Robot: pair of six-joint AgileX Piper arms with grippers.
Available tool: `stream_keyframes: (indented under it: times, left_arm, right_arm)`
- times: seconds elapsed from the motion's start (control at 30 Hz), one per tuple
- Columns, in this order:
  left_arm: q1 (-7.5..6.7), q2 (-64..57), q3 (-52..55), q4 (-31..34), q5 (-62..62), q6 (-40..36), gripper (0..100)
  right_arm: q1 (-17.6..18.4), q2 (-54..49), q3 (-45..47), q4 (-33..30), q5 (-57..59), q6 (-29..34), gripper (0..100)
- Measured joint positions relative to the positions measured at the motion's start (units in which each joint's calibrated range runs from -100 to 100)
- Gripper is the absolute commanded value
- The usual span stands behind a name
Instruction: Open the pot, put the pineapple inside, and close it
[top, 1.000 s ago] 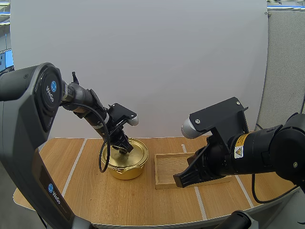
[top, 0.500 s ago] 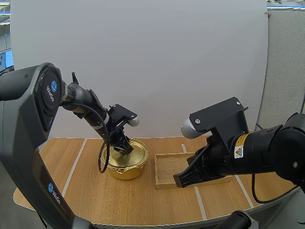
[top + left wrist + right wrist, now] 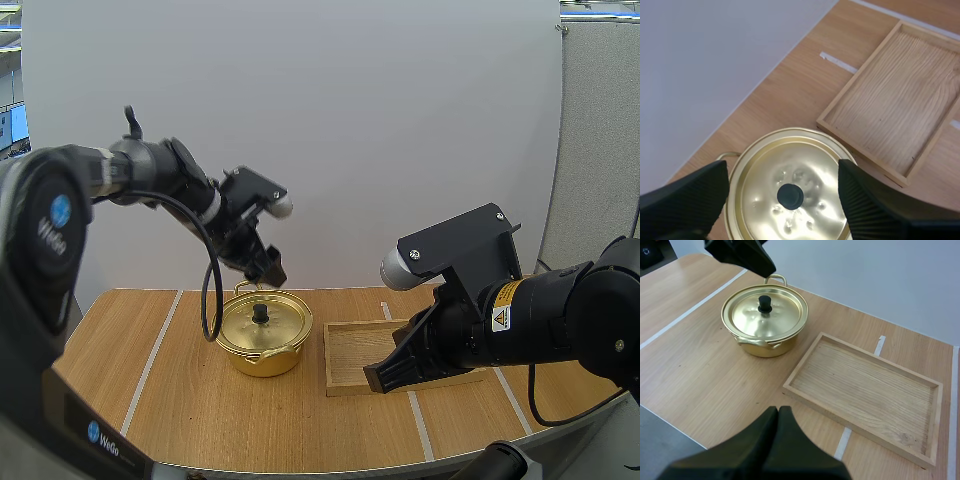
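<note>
At the centre-left of the high view, the round golden metal pot (image 3: 262,358) sat on the pale wooden table (image 3: 180,400), lidded, just left of the shallow rectangular wooden tray (image 3: 352,350). We judged its thin lid (image 3: 277,328) light, stiff and slick, best pinched by the small black knob (image 3: 261,314). Our left gripper (image 3: 270,272) hovered above it, fingers spread wide, empty. Our right gripper (image 3: 779,412) hung by the tray's near edge, fingers pressed together on nothing.

All 3 cams on pot (image 3: 262,357)

Pot (image 3: 810,175) edge-cropped; wooden tray (image 3: 352,352) partly behind right arm (image 3: 520,320).
</note>
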Motion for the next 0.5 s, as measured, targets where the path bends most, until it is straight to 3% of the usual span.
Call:
stream_keyframes:
  times: [0.33,0.5]
  left_arm:
    - [0.0,-18.77,-4.79,1.08,9.77,-2.97,100]
    - [0.0,-28.69,-7.37,7.59,11.18,-7.86,100]
  right_arm:
    - [0.0,0.0,0.0,0.0,0.0,0.0,0]
    - [0.0,0.0,0.0,-0.58,0.0,0.0,0]
